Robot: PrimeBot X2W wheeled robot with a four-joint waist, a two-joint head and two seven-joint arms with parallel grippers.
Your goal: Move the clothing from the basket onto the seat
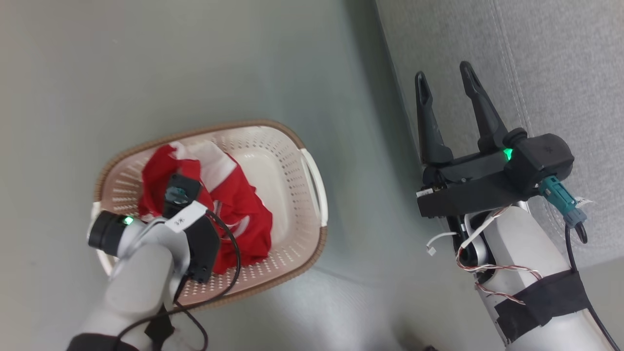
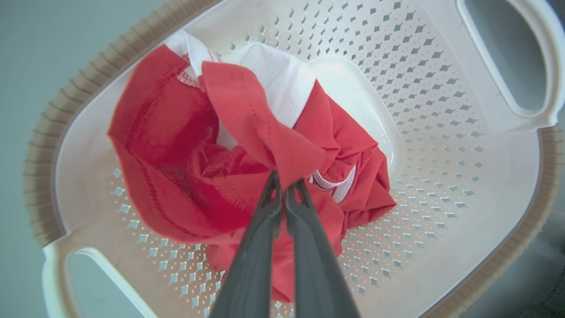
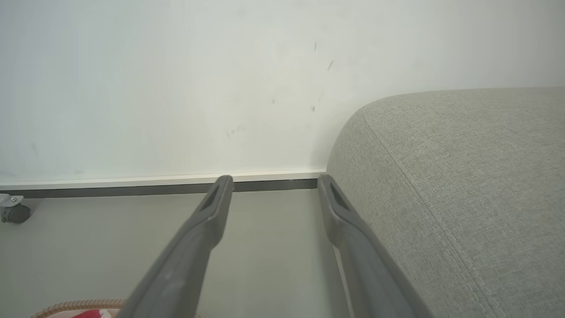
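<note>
Showing L end effector (image 2: 286, 182) inside the basket (image 2: 441, 132), fingers pressed together on a fold of the clothing (image 2: 176, 145).

Left wrist view: the two dark fingers meet at their tips w/ a flap of red fabric pinched between them; the flap drapes over the tips. Rest of the clothing lies bunched in the basket, red w/ white panels & thin white stripes, heaped toward one end. The perforated bottom at the other end is bare. One garment or two: cannot tell.

Head view: basket stands on the grey-green floor (image 1: 195, 58) at lower left, brown rim & white side handle (image 1: 314, 180) visible. L wrist hangs over the heap & hides the fingers. R end effector (image 1: 442, 71) is at right, fingers spread wide, holding nothing, tips over the edge of the seat (image 1: 560, 58). Seat: grey woven fabric w/ stitched seam, well apart from the basket, floor between.

Right wrist view: the spread fingers point toward a pale wall (image 3: 176, 88) & its baseboard (image 3: 132, 185). Seat's rounded corner is at right, just beside one finger. A castor (image 3: 13, 214) sits at far left. Basket rim shows at the bottom edge w/ a bit of red.
</note>
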